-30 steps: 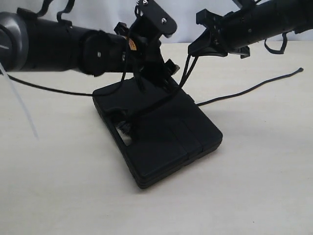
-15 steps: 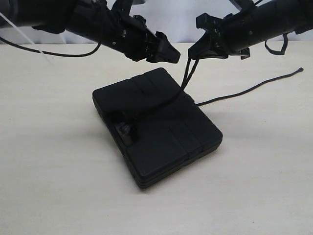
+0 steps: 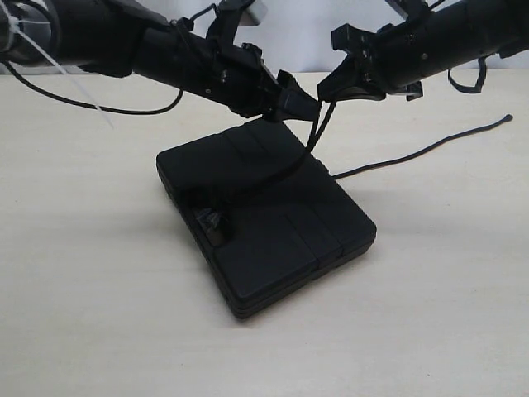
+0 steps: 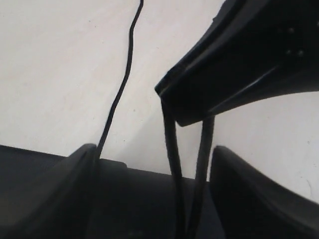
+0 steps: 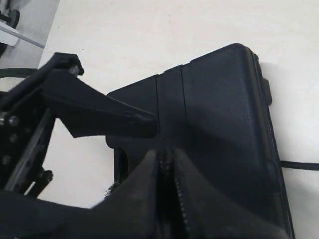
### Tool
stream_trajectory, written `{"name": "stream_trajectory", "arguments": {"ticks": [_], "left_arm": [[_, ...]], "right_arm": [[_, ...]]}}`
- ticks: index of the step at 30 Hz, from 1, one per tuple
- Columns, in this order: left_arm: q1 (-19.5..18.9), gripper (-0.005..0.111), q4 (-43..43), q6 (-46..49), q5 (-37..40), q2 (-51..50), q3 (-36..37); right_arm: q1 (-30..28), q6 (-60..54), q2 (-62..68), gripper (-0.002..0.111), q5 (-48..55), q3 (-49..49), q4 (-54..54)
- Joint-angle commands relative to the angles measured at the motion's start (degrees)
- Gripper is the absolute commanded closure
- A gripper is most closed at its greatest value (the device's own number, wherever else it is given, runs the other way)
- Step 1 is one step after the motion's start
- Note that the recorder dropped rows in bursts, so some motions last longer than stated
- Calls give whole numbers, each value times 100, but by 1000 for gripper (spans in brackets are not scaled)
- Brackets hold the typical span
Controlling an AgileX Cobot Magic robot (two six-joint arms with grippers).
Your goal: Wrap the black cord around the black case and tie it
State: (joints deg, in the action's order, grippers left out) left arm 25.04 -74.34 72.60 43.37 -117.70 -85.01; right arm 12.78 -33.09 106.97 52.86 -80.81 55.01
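1. Surface: pale and matte; everything sits on it.
2. Case: lies flat mid-surface, one corner toward the camera. It is below both tools and touches neither.
3. Left tool: reaches in over the case's far edge. The wrist view shows its fingers spread, with two cord strands hanging in the gap and nothing gripped.
4. Right tool: just beside the left tool's tip, above the case's far right corner. Its fingers are pressed together, pinching the cord.
5. Cord: two strands drop from the right tool to the case and run across its top to the handle hole. The free end leaves the case's right side and trails across the surface.
6. Tufted knot: sits at the handle hole.
7. Knobbed tip: lies on the surface far right, well apart from the case.
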Motion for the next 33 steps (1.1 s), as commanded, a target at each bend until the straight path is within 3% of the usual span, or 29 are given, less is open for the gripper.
{"name": "stream_trajectory", "arguments": {"ticks": [1, 11, 19, 33], "left_arm": [[130, 47, -166, 125, -428, -174, -42], [169, 47, -915, 683, -619, -364, -42], [169, 47, -757, 723, -675, -554, -42], [159, 47, 41, 699, -2638, -521, -42]], "right_arm": [[-11, -77, -59, 104, 92, -43, -41], [-11, -77, -59, 104, 145, -43, -41], [-11, -201, -59, 104, 147, -43, -41], [-11, -412, -112, 104, 587, -43, -422]]}}
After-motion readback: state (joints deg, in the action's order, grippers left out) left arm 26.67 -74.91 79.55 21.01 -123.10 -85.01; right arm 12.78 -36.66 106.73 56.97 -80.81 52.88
